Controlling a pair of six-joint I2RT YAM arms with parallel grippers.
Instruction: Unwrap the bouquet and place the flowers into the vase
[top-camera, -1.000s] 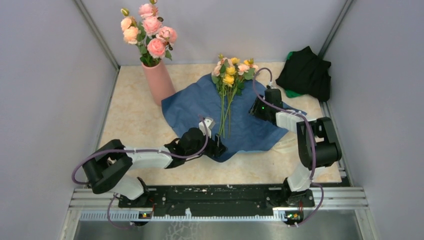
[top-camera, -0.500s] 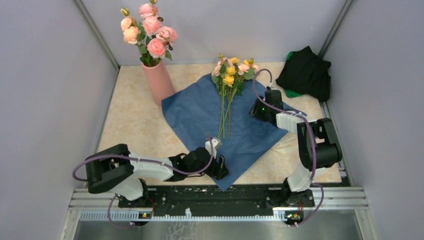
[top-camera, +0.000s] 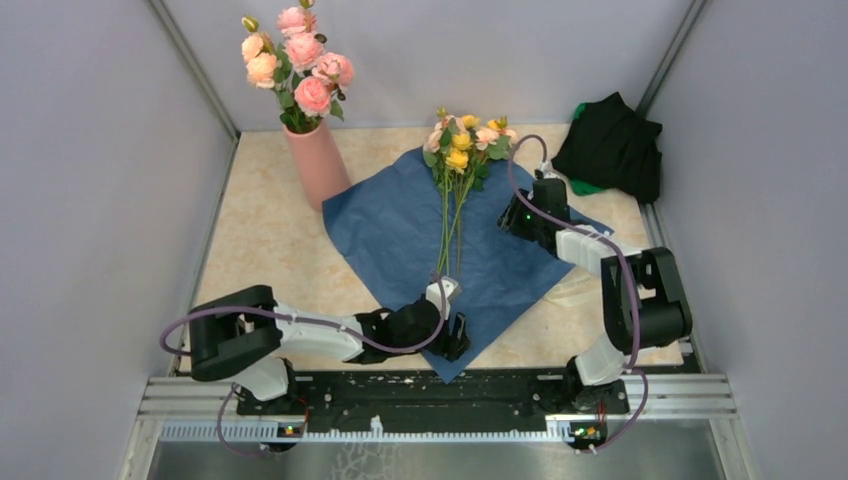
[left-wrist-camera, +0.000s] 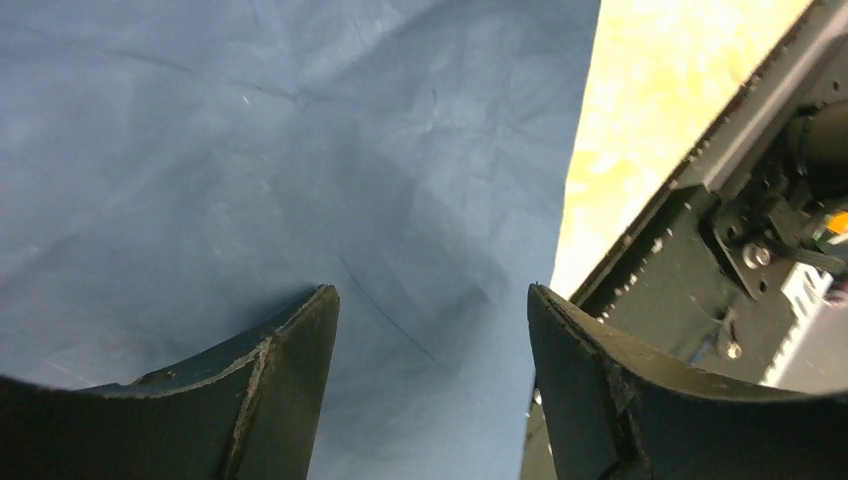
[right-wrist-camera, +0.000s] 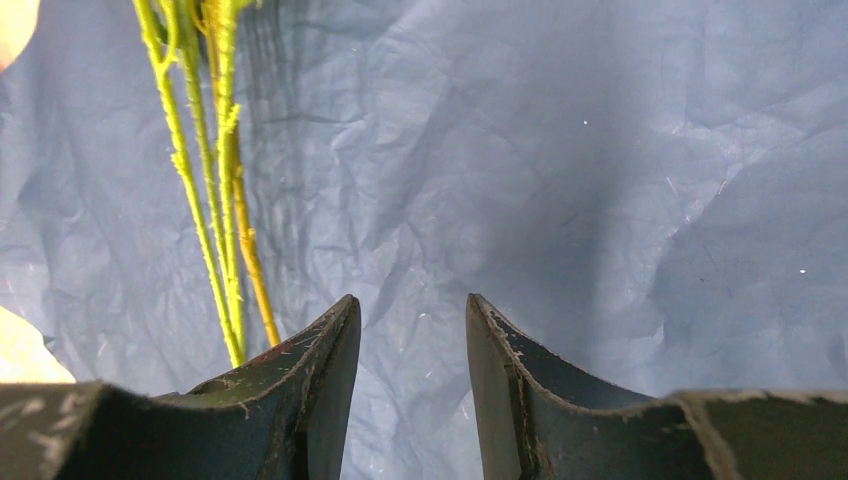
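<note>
The bouquet is unwrapped. Its blue paper (top-camera: 400, 225) lies spread flat on the table. The flowers (top-camera: 460, 145) lie on it, with yellow and peach blooms to the far side and thin green stems (right-wrist-camera: 215, 200) running toward me. The salmon-pink vase (top-camera: 318, 165) stands upright at the paper's far left corner and holds larger pink roses (top-camera: 300, 60). My left gripper (top-camera: 458, 338) hovers open over the paper's near corner (left-wrist-camera: 300, 150), with nothing between its fingers. My right gripper (top-camera: 508, 222) is open just right of the stems, over bare paper (right-wrist-camera: 550, 150).
A black cloth heap (top-camera: 610, 145) with a bit of green under it lies at the back right corner. A pale strip (top-camera: 572, 290) lies on the table under the right arm. The black mounting rail (left-wrist-camera: 760, 230) runs just beyond the paper's near corner. Grey walls close three sides.
My left gripper has moved toward the front edge and to the right. The paper's near corner, folded in before, now lies drawn out toward the rail. The right arm has barely moved.
</note>
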